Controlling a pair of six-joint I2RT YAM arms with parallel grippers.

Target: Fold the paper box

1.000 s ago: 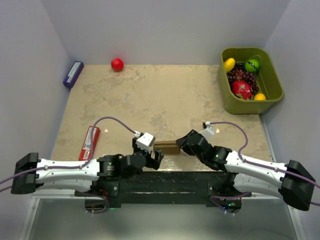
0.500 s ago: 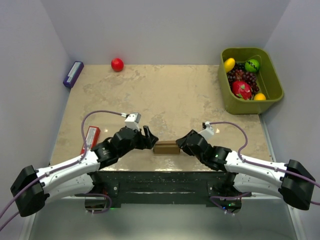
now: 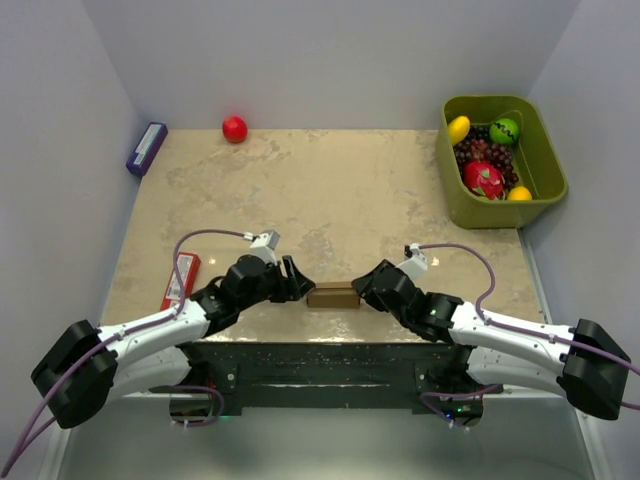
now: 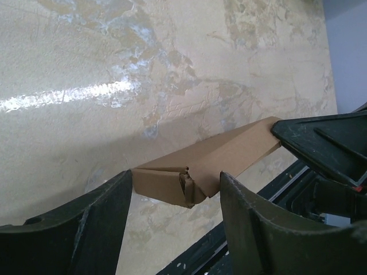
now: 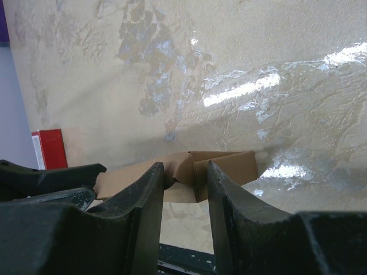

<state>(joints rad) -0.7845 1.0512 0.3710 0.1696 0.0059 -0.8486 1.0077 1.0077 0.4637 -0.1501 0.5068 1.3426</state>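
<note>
Right gripper (image 5: 182,172): pinched on end flap of paper box (image 3: 333,295). Left gripper (image 4: 176,182): jaws apart, straddling opposite end. Likely light, thin, crushable; hold by flap edges.

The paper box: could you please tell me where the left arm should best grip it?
Probably its left end, approached from the left along its length: the paper box lies flat, long axis left to right, the right fingers sit at the other end, and the open left fingers straddle this one.
</note>
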